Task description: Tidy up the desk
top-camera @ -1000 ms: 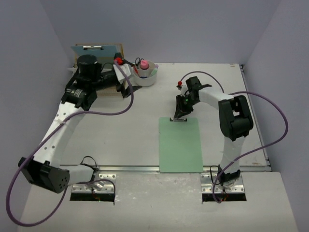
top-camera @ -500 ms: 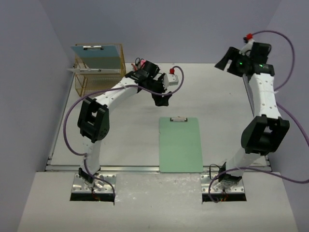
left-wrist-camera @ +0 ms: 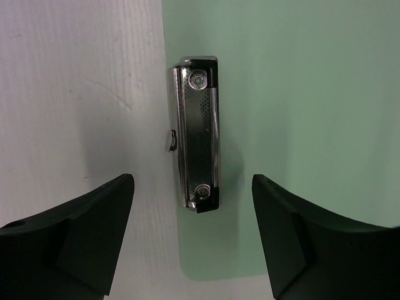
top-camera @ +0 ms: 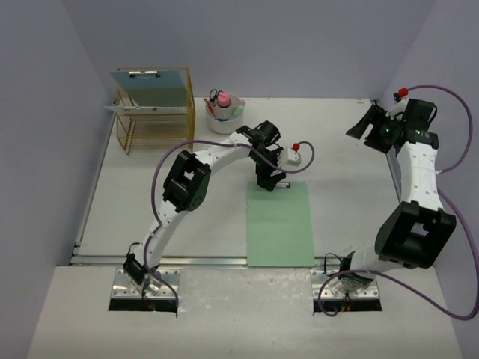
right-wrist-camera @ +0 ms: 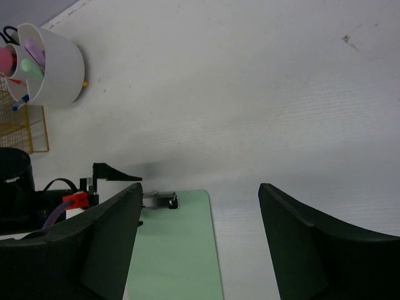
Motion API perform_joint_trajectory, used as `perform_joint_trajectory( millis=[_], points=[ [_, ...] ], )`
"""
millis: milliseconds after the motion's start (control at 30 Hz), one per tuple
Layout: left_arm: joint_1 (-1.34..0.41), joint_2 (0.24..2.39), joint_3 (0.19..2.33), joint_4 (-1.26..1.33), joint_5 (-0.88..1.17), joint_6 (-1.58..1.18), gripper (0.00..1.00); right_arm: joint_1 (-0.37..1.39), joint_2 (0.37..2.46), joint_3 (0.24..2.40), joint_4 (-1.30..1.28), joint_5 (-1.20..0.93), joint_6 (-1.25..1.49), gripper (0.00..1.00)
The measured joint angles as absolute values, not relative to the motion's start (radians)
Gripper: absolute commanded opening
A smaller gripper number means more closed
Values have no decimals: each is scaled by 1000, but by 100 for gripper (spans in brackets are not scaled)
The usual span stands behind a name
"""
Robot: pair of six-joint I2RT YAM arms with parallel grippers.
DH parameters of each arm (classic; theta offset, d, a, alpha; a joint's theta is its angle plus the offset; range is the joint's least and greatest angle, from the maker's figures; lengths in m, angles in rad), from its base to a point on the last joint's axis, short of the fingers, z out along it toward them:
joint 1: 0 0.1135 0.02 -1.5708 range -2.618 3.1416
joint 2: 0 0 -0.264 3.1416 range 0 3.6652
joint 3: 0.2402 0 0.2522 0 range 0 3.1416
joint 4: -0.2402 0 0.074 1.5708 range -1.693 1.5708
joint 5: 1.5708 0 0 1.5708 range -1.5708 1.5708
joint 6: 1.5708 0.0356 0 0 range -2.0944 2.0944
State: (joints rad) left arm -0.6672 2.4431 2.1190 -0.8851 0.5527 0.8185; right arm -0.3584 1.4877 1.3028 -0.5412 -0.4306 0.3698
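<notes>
Left pincer [left-wrist-camera: 192, 186] hovers — spread — over clipboard clip [left-wrist-camera: 197, 125].

White desk [top-camera: 352, 202], green clipboard [top-camera: 281, 228], wire basket [top-camera: 153, 126], cup [top-camera: 225, 123]

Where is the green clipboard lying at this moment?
In the top view the green clipboard lies on the desk, right of centre, reaching the front rail; its metal clip at the far end sits under the open left gripper.

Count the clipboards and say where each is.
2. A green clipboard lies flat in the middle of the desk, its clip below the left pincer. A blue clipboard stands in the wire basket, back left; the basket may hide more.
</notes>
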Motion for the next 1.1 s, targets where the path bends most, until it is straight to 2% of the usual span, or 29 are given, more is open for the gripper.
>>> perform_joint_trajectory(
  millis=[333,500,633,700,767,1100],
  points=[
    [-700,2453,2097,-868,491,835,66,-358,1487,1301,-522,-467,367,74],
    [-724,2472,2123,-839,465,815,55,-358,1487,1296,-513,-474,367,74],
    [-737,2482,2133,-812,447,794,36,-358,1487,1287,-510,-475,367,74],
    [-742,2486,2135,-803,440,782,17,-359,1487,1287,-509,-475,366,74],
    [-747,2487,2136,-798,434,777,1,-359,1487,1287,-509,-475,366,74],
    [-753,2433,2063,-775,364,764,0,-363,1487,1287,-507,-483,367,74]
  ],
)
